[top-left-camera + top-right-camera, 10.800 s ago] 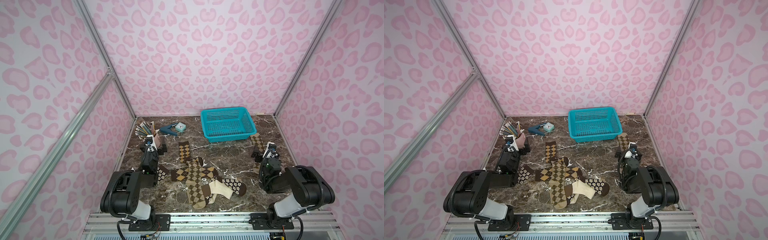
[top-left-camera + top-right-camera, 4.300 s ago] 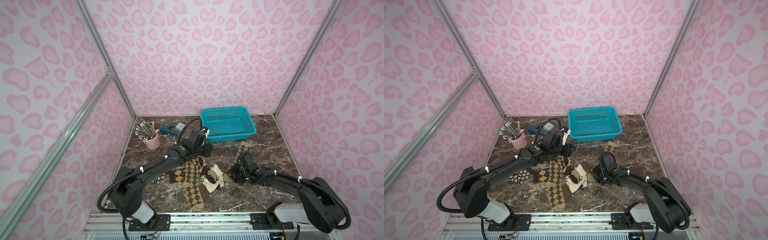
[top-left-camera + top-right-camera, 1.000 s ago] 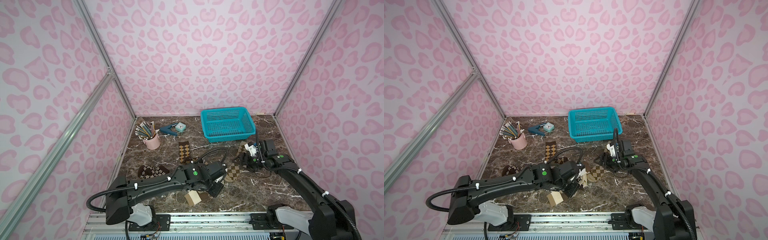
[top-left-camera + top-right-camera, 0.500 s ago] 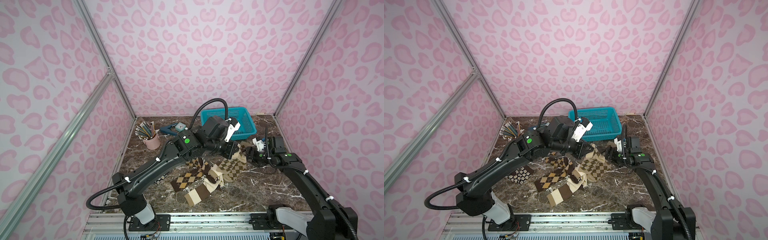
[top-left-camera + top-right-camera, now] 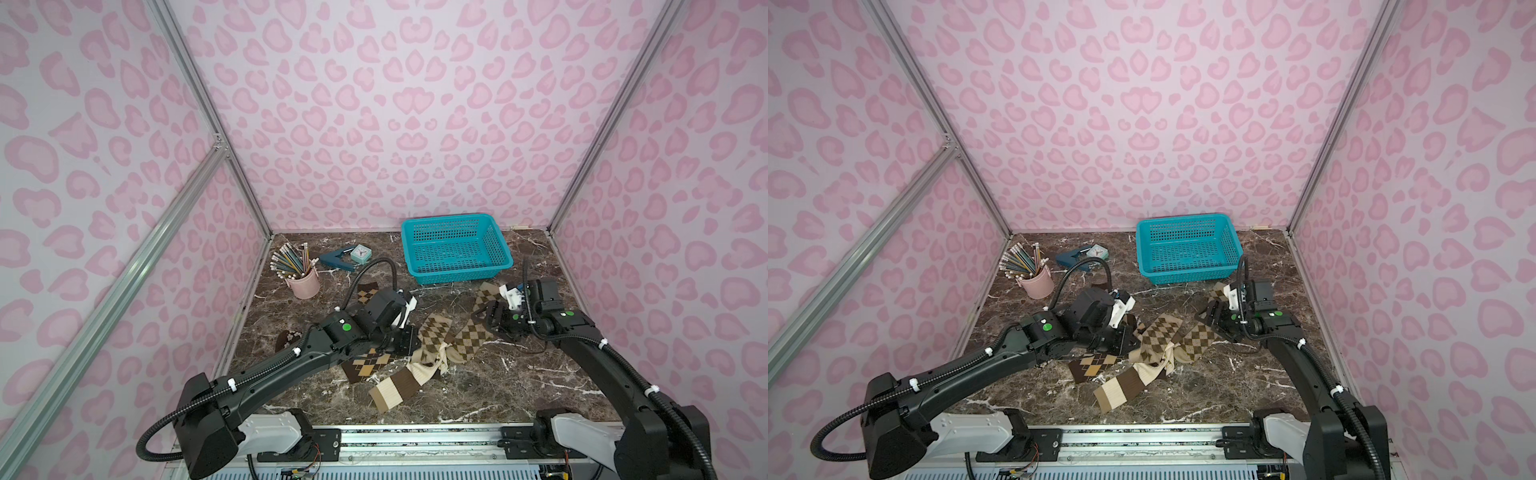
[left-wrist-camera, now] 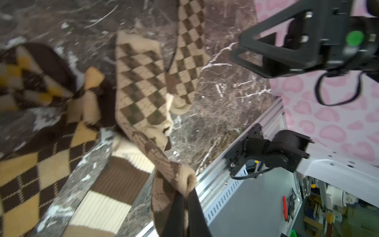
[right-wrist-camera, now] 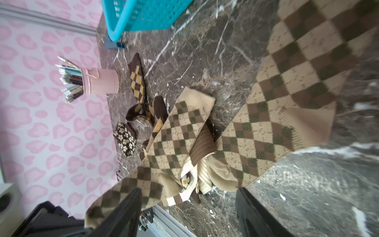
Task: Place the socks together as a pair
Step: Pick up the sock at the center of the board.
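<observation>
Argyle sock [image 5: 434, 332] is pinched in the clamped left pincer [image 6: 185, 195], right pincer [image 7: 188, 191] gaping empty; next, probably, lay it alongside its twin [image 5: 469, 338].

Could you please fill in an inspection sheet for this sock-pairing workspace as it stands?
Surface: dark marble tabletop, no spills seen.
Job's things: tan argyle sock, one end in the left pincer; second tan argyle sock beside it; dark argyle sock, striped sock and floral sock lie unpaired.
Clutter: teal basket, pencil cup, stapler and small clock along the back.
Grippers: left pincer shut on the tan argyle sock; right pincer open over the second tan argyle sock.
Cables: black hose loop arches above the left wrist.
Surroundings: pink patterned walls, aluminium frame posts.
</observation>
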Controlling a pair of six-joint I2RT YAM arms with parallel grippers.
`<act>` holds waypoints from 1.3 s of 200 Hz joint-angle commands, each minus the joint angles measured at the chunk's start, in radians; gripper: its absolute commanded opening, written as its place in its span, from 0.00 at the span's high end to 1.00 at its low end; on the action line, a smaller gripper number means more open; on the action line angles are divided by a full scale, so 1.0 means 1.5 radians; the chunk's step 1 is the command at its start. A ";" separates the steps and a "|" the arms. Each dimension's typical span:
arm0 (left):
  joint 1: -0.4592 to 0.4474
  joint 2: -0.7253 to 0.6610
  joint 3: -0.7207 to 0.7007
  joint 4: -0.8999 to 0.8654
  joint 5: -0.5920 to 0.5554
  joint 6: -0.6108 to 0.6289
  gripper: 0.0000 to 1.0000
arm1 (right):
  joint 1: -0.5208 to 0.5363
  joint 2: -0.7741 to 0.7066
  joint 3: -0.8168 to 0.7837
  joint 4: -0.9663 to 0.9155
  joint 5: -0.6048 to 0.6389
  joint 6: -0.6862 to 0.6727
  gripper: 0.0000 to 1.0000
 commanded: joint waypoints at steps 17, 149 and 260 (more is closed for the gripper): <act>0.073 -0.056 -0.068 0.016 -0.073 -0.046 0.97 | 0.092 0.073 0.034 0.043 0.049 0.005 0.24; 0.100 -0.064 -0.121 -0.012 -0.108 -0.036 0.97 | 0.150 0.328 0.130 0.136 0.176 -0.067 0.39; 0.099 -0.038 -0.093 -0.009 -0.099 -0.011 0.96 | 0.150 0.337 0.076 0.244 0.164 -0.030 0.99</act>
